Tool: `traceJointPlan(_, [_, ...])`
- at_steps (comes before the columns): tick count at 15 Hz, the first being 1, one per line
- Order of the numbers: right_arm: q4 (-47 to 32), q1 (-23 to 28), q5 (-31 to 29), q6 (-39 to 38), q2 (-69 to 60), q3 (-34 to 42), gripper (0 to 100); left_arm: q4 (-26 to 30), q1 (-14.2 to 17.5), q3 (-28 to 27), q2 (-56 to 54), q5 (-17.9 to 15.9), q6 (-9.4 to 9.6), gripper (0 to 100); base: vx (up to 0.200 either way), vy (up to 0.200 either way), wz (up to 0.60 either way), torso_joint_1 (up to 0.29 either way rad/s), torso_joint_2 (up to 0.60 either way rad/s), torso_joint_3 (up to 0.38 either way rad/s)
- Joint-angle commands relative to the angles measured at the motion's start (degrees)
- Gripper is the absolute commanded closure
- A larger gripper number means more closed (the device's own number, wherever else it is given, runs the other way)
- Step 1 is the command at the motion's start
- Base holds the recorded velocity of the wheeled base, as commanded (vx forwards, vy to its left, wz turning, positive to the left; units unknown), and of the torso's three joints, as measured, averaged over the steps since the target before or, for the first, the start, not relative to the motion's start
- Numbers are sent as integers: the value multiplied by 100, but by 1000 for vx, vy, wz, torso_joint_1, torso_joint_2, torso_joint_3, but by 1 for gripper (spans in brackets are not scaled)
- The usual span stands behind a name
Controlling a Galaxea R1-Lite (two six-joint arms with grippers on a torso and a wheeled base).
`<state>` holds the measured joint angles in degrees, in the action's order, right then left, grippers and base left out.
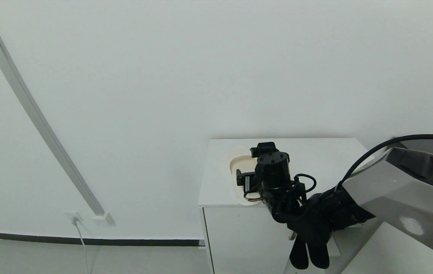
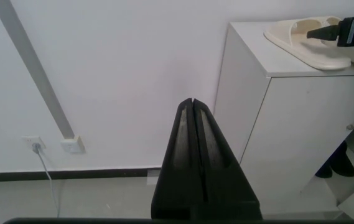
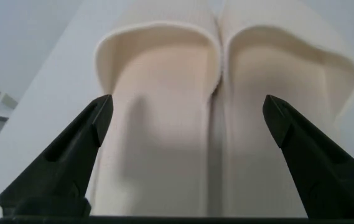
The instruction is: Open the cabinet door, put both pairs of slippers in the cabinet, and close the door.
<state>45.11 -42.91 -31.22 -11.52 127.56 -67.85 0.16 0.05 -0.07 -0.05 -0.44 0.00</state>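
Note:
A cream pair of slippers (image 1: 239, 167) (image 2: 307, 46) (image 3: 164, 124) lies side by side on top of the white cabinet (image 1: 323, 160) (image 2: 288, 124). My right gripper (image 1: 247, 178) (image 2: 323, 31) (image 3: 186, 109) is open just above the pair, one finger on each outer side and nothing held. Low on the cabinet's right part an open compartment shows a dark pair of slippers (image 2: 337, 163) (image 1: 309, 253). My left gripper (image 2: 192, 101) hangs shut and empty, left of the cabinet and facing the wall.
A slanted grey conduit (image 1: 37, 114) (image 2: 33, 68) runs down the wall to a socket with a plugged cable (image 1: 73, 219) (image 2: 35, 144). Bare floor lies left of the cabinet.

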Motion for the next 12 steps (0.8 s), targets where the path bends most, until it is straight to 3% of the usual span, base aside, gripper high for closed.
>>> traceJointPlan(1, [7,37,2,18,296,-246,0,2,4,-1,5,0,0,100,0,0,0,0,0,0])
traceJointPlan(8, [-19,178,2,36,682,-844,0,2,4,-1,5,0,0,100,0,0,0,0,0,0])
traceJointPlan(9, [-19,187,2,53,682,-852,100,2,4,-1,5,0,0,100,0,0,0,0,0,0])
traceJointPlan(12, [-2,195,2,97,682,-852,100,2,4,-1,5,0,0,100,0,0,0,0,0,0])
